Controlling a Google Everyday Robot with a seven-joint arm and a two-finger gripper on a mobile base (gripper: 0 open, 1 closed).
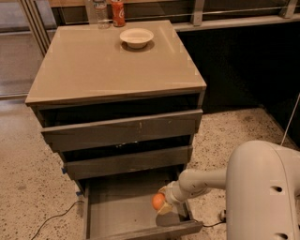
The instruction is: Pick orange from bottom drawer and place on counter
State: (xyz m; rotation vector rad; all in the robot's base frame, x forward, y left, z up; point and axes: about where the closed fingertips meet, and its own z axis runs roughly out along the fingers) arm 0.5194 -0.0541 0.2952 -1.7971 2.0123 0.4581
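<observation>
1 white two-finger gripper [163,204] low at 3 o'clock side of open grey wooden bottom drawer [119,208], fingers pinching 1 small round smooth orange [158,201]. Orange inside drawer area, near right wall. Drawers: 3 total; 2 upper grey drawers [119,132] partly out. Glossy beige-tan square counter [108,68]: 1 white bowl [136,37] at 12 o'clock. Behind, approx 11 o'clock: 1 red soda can [117,11], 1 clear bottle [99,9].
</observation>
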